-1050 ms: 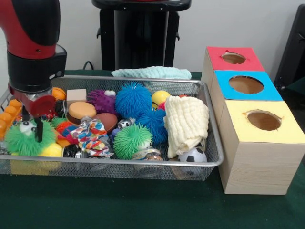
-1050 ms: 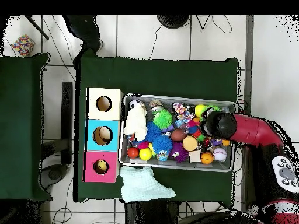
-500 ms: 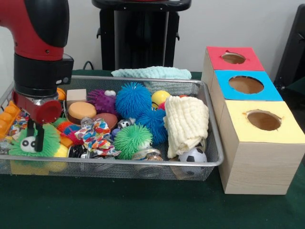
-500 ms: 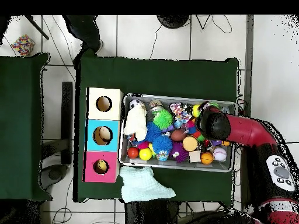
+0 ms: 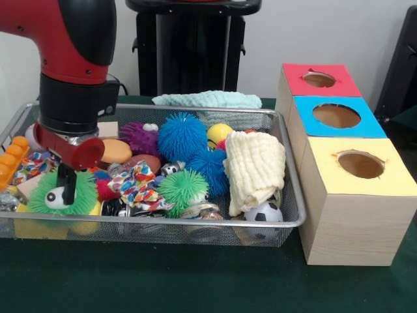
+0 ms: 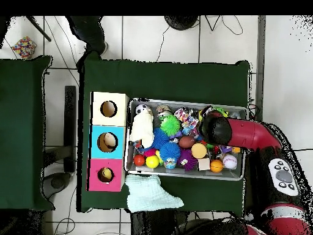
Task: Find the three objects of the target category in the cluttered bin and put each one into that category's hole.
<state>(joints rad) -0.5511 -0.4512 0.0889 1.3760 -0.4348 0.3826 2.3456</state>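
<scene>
A wire mesh bin [image 5: 195, 223] is packed with toys: a blue spiky ball [image 5: 182, 135], a green spiky ball [image 5: 177, 189], a purple fuzzy one [image 5: 138, 137], a soccer ball [image 5: 264, 212], a patterned cloth bow [image 5: 133, 186] and a cream cloth [image 5: 255, 166]. My gripper [image 5: 65, 186] hangs low at the bin's left end, its tip pressed into a green fuzzy toy with an eye [image 5: 39, 202]. To the right stand three boxes with a red hole [image 5: 319, 79], a blue hole [image 5: 336, 115] and a yellow hole [image 5: 360, 164]. In the overhead view the arm's head [image 6: 215, 128] covers the gripper.
A pale green towel [image 5: 208, 99] lies on the table behind the bin, also in the overhead view as the towel [image 6: 153, 193]. Orange pieces [image 5: 12, 160] rest against the bin's left wall. The boxes [image 6: 107, 142] touch the bin's end. A black stand rises behind.
My arm has moved to the right along the bin's near side. The green fuzzy toy with the eye has shifted right with the gripper, and the patterned bow was nudged slightly.
</scene>
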